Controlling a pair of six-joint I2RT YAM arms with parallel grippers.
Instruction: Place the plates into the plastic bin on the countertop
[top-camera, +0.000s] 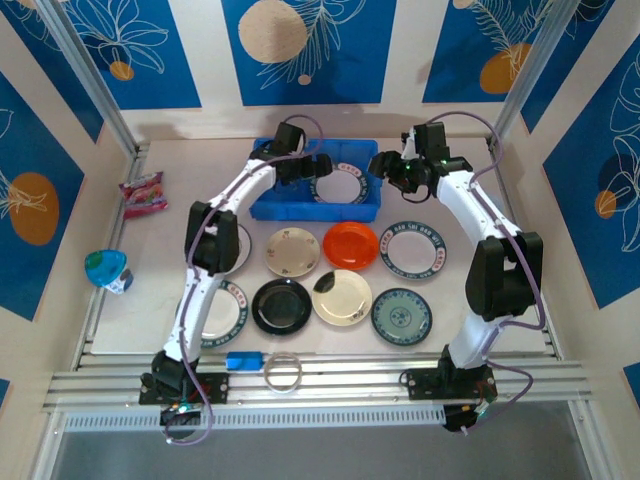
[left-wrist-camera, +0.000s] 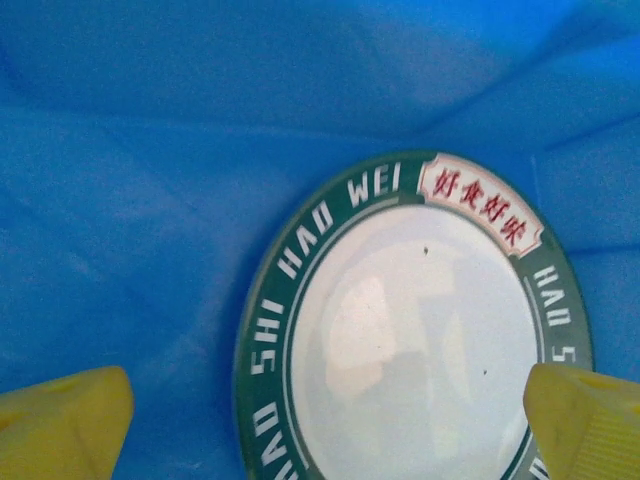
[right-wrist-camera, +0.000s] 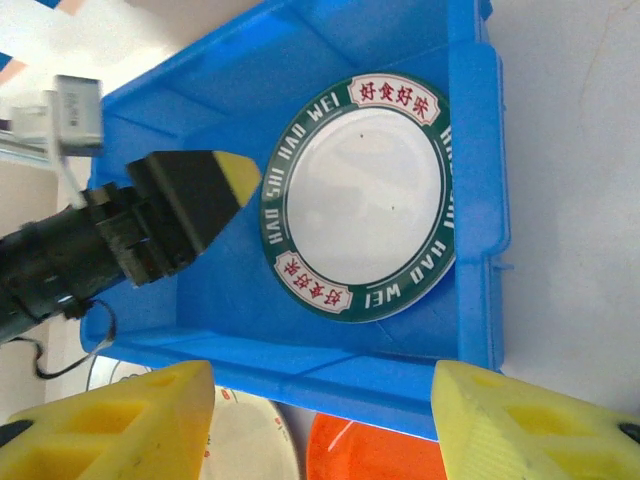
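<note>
Plate (right-wrist-camera: 365, 195), white, dark green lettered rim with red character panels: flat on the floor of the plastic bin (top-camera: 300, 210), right half, held by nothing

Left gripper (top-camera: 318, 165): over the bin, at the plate's left edge; jaws spread wide and empty. In the left wrist view, yellow fingertips (left-wrist-camera: 60, 420) at either lower corner, with the plate below and between them, nearer the right one; contact with the plate not seen

Right gripper (top-camera: 392, 170): above the bin's right end wall, beside the plate; fingers apart with nothing between them

Remaining plates on the countertop (top-camera: 150, 300), in two rows in front of the bin:
- back row: cream (top-camera: 292, 250), orange (top-camera: 351, 245), green-rimmed white (top-camera: 411, 248)
- front row: black (top-camera: 281, 305), cream with dark patch (top-camera: 341, 297), teal patterned (top-camera: 401, 316)
- two white, one green-rimmed, partly under the left arm (top-camera: 215, 240)

Also near the front edge: small blue object (top-camera: 245, 360), clear ring (top-camera: 283, 372)
</note>
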